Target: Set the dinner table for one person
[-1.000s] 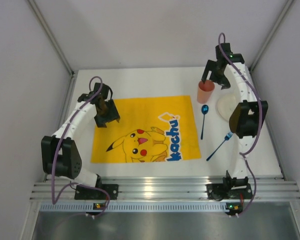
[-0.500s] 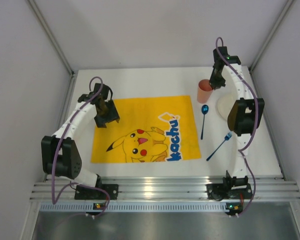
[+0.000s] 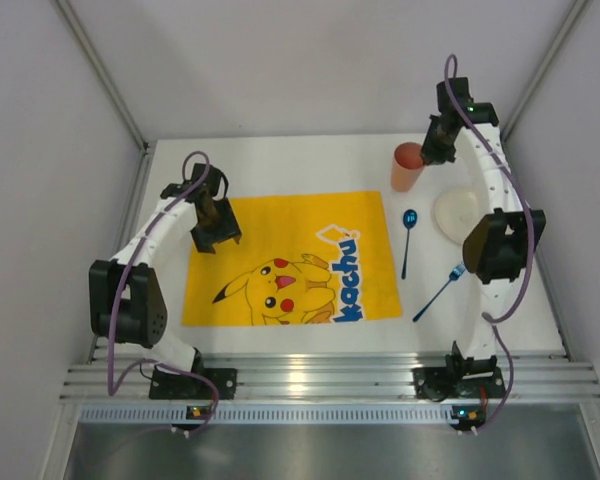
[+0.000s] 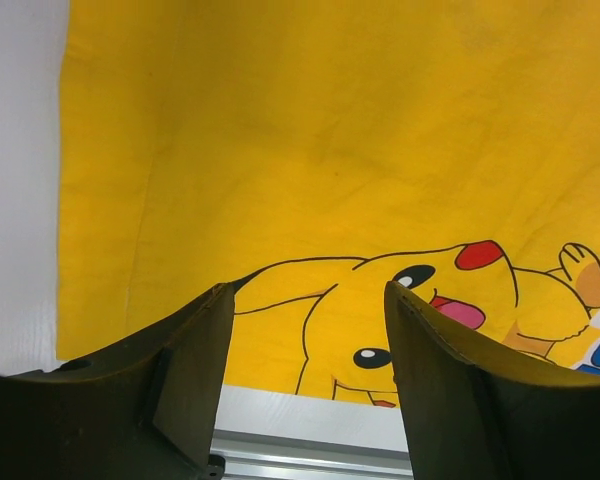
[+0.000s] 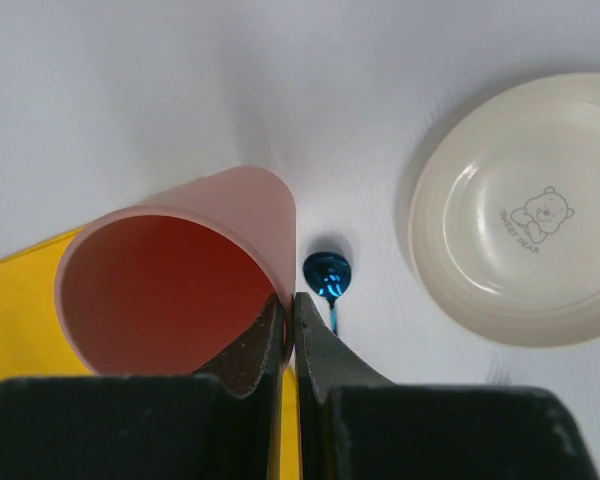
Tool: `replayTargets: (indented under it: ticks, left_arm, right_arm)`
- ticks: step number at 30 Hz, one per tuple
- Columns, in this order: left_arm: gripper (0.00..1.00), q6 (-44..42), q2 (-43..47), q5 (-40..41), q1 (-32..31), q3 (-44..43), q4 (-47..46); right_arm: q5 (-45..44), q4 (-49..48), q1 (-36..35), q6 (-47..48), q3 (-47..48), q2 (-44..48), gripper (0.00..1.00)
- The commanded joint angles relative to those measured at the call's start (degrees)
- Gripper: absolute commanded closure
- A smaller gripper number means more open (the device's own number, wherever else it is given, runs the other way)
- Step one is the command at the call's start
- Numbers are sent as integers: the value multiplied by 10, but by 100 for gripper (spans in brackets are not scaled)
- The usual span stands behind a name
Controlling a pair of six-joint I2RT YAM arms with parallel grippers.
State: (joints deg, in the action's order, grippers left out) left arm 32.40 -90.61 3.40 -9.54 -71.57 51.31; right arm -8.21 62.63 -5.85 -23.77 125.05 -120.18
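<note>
The dinner table (image 3: 280,160) is a white tabletop with a yellow Pikachu mat (image 3: 290,255) on it. At the far right, my right gripper (image 3: 435,150) is shut on the rim of a pink cup (image 3: 407,166). In the right wrist view one finger is inside the cup (image 5: 170,280) and one outside, and my right gripper (image 5: 291,310) holds it tilted. A blue spoon (image 3: 408,240), a blue fork (image 3: 440,292) and a cream plate (image 3: 456,212) lie right of the mat. My left gripper (image 3: 215,235) hangs open over the mat's left part (image 4: 280,130), holding nothing.
In the right wrist view the spoon's bowl (image 5: 326,275) shows just past my fingertips, with the plate (image 5: 525,235) to its right. White walls enclose the table on three sides. A metal rail runs along the near edge.
My right gripper closed on the cup's rim and drew the cup a little toward the far edge. The left arm shifted only slightly.
</note>
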Motion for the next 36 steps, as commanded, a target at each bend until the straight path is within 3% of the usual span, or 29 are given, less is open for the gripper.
replayTargets:
  ticks: [1, 4, 11, 21, 29, 30, 31, 33, 34, 36]
  left_arm:
    - [33, 4, -1, -6, 0, -27, -15]
    - [33, 6, 8, -5, -1, -21, -19]
    - [32, 11, 46, -8, -4, 14, -26]
    - [23, 4, 125, 5, -6, 50, -14]
    - [21, 4, 176, 21, -6, 82, 2]
    - [21, 5, 178, 21, -6, 86, 3]
    - [21, 5, 183, 22, -6, 87, 3]
    - [21, 5, 184, 21, -6, 87, 3]
    - [21, 5, 183, 20, -6, 86, 1]
    - [21, 4, 178, 18, -6, 81, 0]
  right_arm:
    - [78, -1, -23, -3, 0, 92, 100]
    - [117, -15, -48, -3, -74, 129, 100]
    - [107, -64, -133, -10, -145, 135, 100]
    - [3, -49, -174, 11, -54, 19, 100]
    - [-42, -52, -181, 13, -85, 4, 98]
    - [-39, -54, -183, 14, -89, 7, 94]
    - [-36, -56, -183, 14, -93, 12, 79]
    - [-21, -63, -183, 16, -94, 20, 57]
    - [-16, -64, -183, 18, -89, 27, 37]
    - [1, -63, -184, 22, -76, 32, 26]
